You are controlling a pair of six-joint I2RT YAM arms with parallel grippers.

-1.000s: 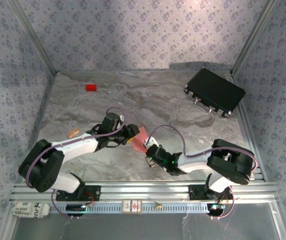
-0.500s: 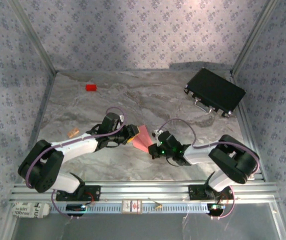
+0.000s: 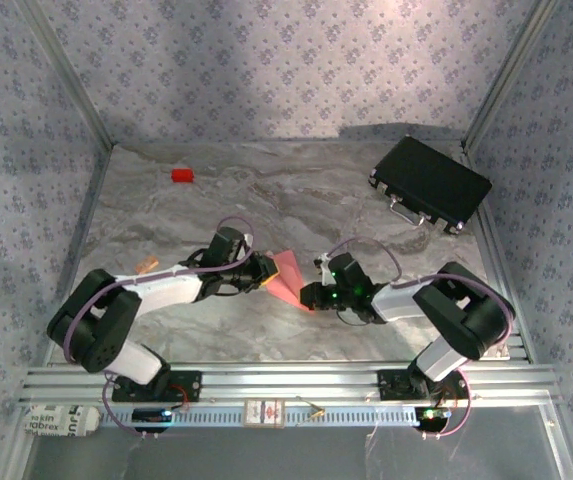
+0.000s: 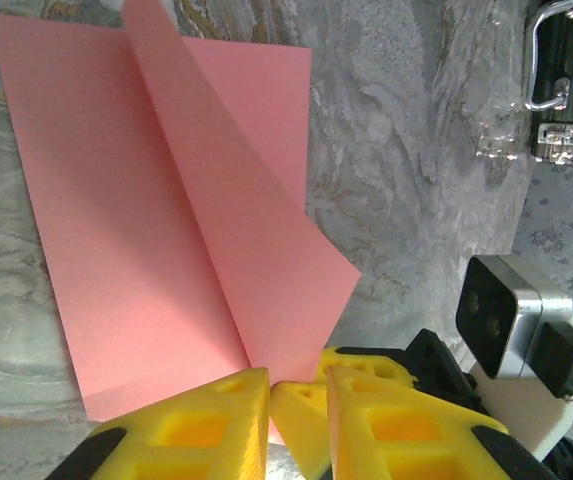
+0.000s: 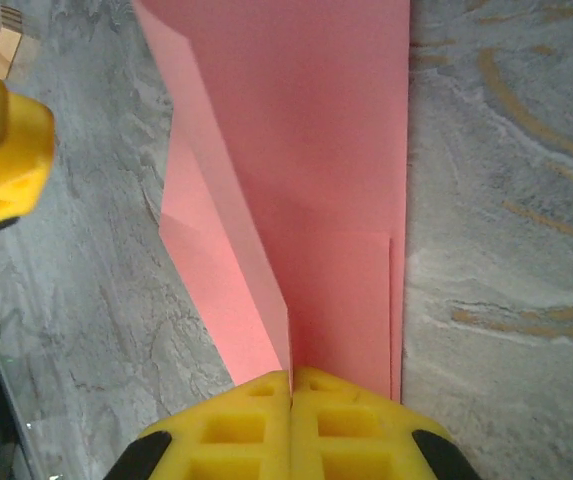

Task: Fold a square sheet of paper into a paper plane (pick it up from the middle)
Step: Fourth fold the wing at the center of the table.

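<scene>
Right hand [image 5: 291, 385] tight on paper sheet [image 5: 316, 150]

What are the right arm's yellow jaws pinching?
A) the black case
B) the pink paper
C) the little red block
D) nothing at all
B: in the right wrist view the right jaws stand shut on the near edge of the pink paper.

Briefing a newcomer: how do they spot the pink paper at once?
Find the marble table, then its middle. The paper sits between the left pincer and right pincer: a creased salmon-pink sheet, unlike the red block and black case farther back.
</scene>
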